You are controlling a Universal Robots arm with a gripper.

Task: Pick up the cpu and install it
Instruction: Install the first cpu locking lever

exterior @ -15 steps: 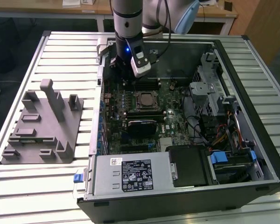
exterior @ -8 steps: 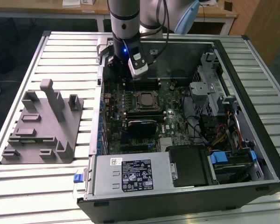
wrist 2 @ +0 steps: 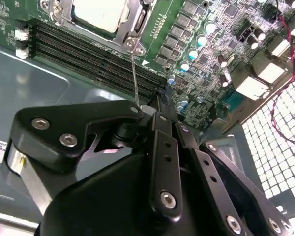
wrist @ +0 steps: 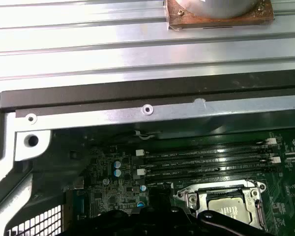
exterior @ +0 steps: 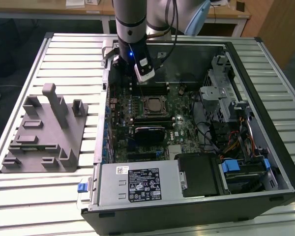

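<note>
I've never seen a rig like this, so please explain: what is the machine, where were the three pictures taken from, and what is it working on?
The machine is a robot arm with a gripper at its end. One picture comes from a camera off the arm that sees the whole scene; the other two come from cameras riding near the arm's wrist. On the slatted metal table lie an open computer case and, at the exterior view's left, a grey plastic fixture. The arm reaches into the case, over the motherboard. The cpu, a pale square chip, already lies in its metal-framed socket. I cannot tell whether the gripper holds anything.
</note>
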